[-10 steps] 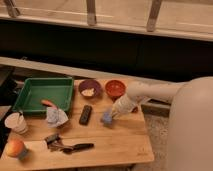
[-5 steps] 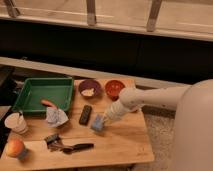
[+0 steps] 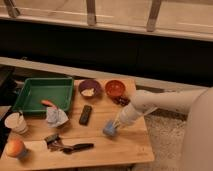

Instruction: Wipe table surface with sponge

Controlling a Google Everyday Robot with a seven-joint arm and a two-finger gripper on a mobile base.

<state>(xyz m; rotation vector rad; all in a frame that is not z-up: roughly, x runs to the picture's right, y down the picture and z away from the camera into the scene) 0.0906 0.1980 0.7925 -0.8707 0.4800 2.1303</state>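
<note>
While the white arm (image 3: 152, 102) reaches in from the right, its gripper (image 3: 114, 124) sits low over the front right part of the wooden desk (image 3: 127, 146). The jaws are closed around a blue sponge (image 3: 108, 130), which rests against the desk top. The sponge lies in front of the red bowl (image 3: 115, 88) and to the right of the black remote (image 3: 85, 114), apart from both.

At the back left stands a green tray (image 3: 45, 80) with a small orange thing (image 3: 48, 104) near its front edge. Just right of the tray is a purple bowl (image 3: 90, 88) holding something pale, and the red bowl stands beside it. A crumpled grey cloth (image 3: 56, 116) lies in front of the tray, between a pale cup (image 3: 15, 123) at the left edge and the remote. Near the front left corner sits a round orange fruit (image 3: 15, 148), and to its right lies a black-handled tool (image 3: 75, 147).
</note>
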